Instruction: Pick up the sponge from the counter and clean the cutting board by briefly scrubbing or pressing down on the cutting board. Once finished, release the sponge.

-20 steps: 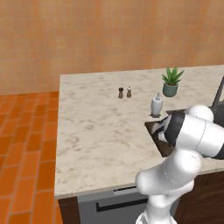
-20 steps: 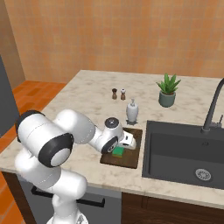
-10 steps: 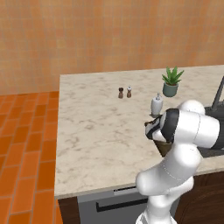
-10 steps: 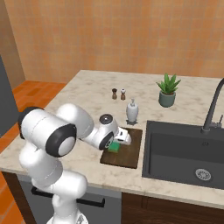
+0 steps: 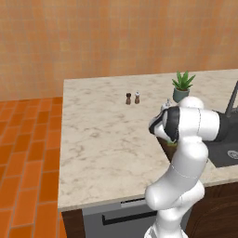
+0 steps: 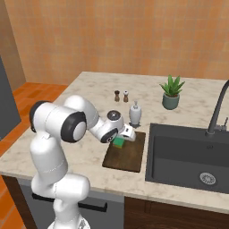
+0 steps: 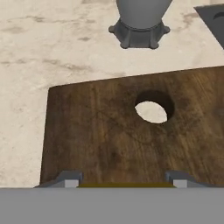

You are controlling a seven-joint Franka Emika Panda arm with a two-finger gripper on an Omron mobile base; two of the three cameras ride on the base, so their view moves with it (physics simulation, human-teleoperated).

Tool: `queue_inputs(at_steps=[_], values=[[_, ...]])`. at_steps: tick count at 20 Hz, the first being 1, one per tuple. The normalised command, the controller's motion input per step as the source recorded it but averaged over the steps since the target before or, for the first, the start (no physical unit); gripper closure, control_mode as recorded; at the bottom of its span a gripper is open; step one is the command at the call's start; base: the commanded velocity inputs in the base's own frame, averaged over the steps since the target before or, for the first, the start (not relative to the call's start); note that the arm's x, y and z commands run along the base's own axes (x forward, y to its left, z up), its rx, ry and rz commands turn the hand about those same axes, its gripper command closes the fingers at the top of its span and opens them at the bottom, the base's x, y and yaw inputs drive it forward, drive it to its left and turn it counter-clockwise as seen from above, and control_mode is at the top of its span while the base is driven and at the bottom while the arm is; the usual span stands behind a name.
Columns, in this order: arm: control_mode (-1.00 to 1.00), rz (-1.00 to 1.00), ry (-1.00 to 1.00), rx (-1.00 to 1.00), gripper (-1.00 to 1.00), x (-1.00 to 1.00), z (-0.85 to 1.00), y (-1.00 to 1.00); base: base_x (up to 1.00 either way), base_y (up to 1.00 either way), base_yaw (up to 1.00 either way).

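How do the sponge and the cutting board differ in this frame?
Size: the sponge is a small block; the cutting board is a far larger flat slab. Colour: the sponge is green over a yellow layer; the cutting board is dark brown wood with a hole near one end. State: the sponge sits at the tool on the board's far end; the cutting board lies flat on the counter. Both are rectangular.
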Motion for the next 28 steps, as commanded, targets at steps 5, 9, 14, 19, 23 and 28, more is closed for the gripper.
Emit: queue_inputs(at_steps=[5,9,14,19,23,28], values=[[-1.00,0.00,0.00,0.00,1.00,-0.65,-0.04,0.00,0.00,0.00,0.00],[-1.00,0.00,0.00,0.00,1.00,-0.67,-0.01,0.00,0.00,0.00,0.00],[-1.00,0.00,0.05,0.00,1.00,-0.46,0.00,0.00,0.00,0.00,0.00],[-1.00,0.00,0.07,0.00,1.00,-0.23,0.00,0.00,0.00,0.00,0.00],[-1.00,0.00,0.00,0.01,1.00,0.46,0.02,0.00,0.00,0.00,0.00],[-1.00,0.00,0.00,0.02,1.00,0.65,0.02,-0.07,0.00,0.00,0.00]])
